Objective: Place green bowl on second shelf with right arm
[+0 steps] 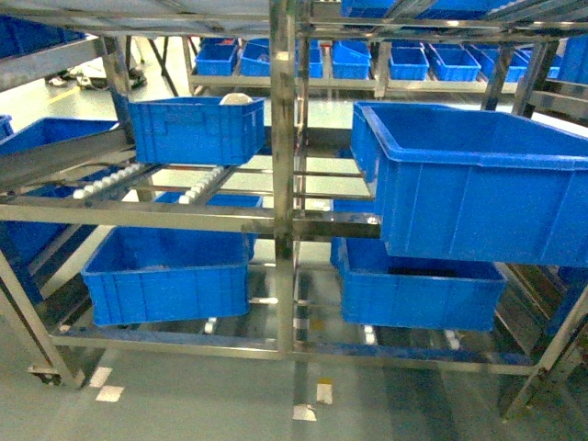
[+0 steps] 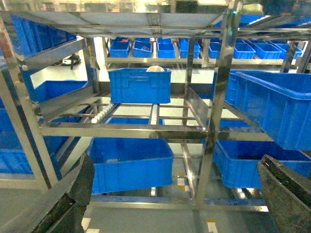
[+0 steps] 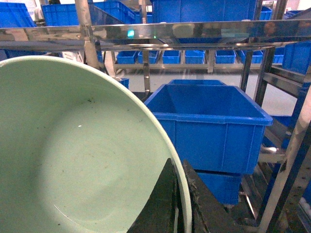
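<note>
The pale green bowl (image 3: pixel 73 155) fills the left of the right wrist view, tilted with its inside facing the camera. My right gripper (image 3: pixel 181 194) is shut on its rim, one dark finger inside and one outside. The second shelf (image 1: pixel 165 214) is the shiny steel level with a flat front rail and white rollers (image 1: pixel 204 184); it also shows in the left wrist view as the second shelf (image 2: pixel 121 130). My left gripper (image 2: pixel 176 162) stands open with nothing between its fingers. Neither gripper nor the bowl shows in the head view.
A large blue crate (image 1: pixel 478 184) sits on the right of the second shelf, and a smaller blue crate (image 1: pixel 196 129) holding a white domed object sits at its left back. Two more crates (image 1: pixel 170 276) stand on the level below. A steel upright (image 1: pixel 283 184) divides the rack.
</note>
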